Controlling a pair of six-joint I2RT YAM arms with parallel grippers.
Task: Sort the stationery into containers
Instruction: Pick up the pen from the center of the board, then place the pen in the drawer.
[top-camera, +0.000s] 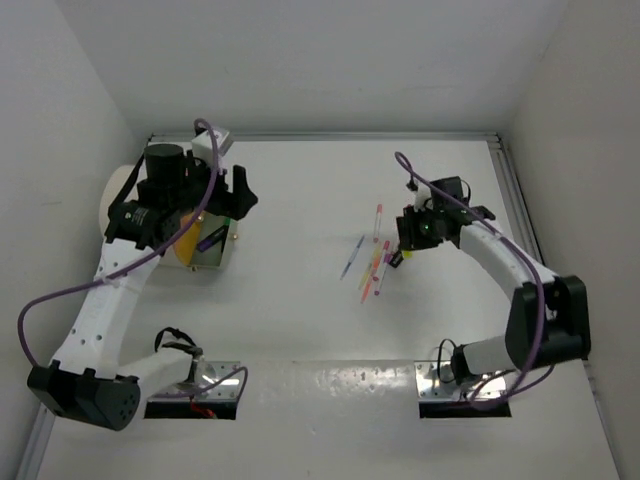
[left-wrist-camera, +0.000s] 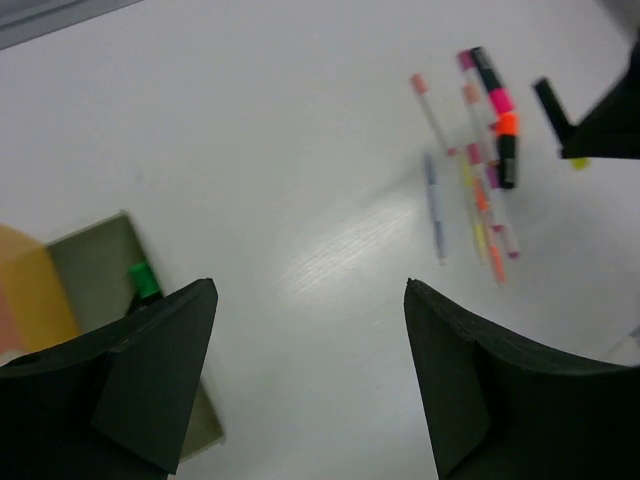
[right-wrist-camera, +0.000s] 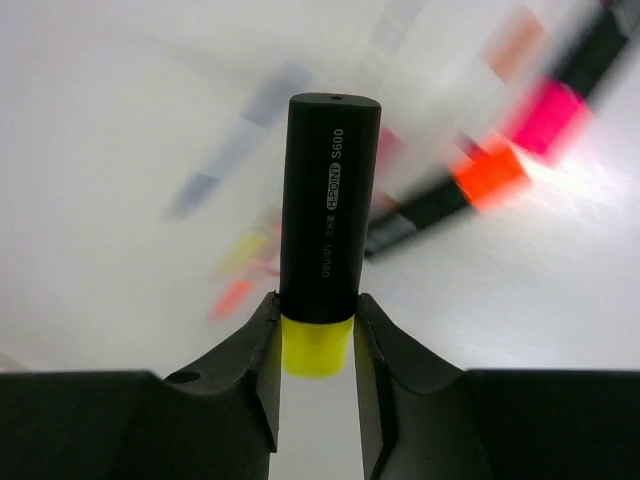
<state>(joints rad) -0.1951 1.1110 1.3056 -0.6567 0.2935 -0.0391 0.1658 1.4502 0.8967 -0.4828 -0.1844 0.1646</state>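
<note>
My right gripper (right-wrist-camera: 317, 320) is shut on a black highlighter with a yellow cap (right-wrist-camera: 325, 210), held above the table just right of the pile of stationery (top-camera: 372, 262). The pile holds thin pens, a pink-capped highlighter (left-wrist-camera: 492, 85) and an orange-capped highlighter (left-wrist-camera: 507, 150). My left gripper (left-wrist-camera: 310, 330) is open and empty, hovering beside the bins (top-camera: 205, 245) next to the white drum (top-camera: 120, 190). The greenish bin (left-wrist-camera: 95, 270) holds a green-capped highlighter (left-wrist-camera: 143, 281). An orange bin (left-wrist-camera: 25, 290) is next to it.
A pink-white pen (left-wrist-camera: 432, 110) and a blue pen (left-wrist-camera: 434, 205) lie at the left of the pile. White walls enclose the table on three sides. The right gripper (top-camera: 405, 245) is close to the pile's right edge.
</note>
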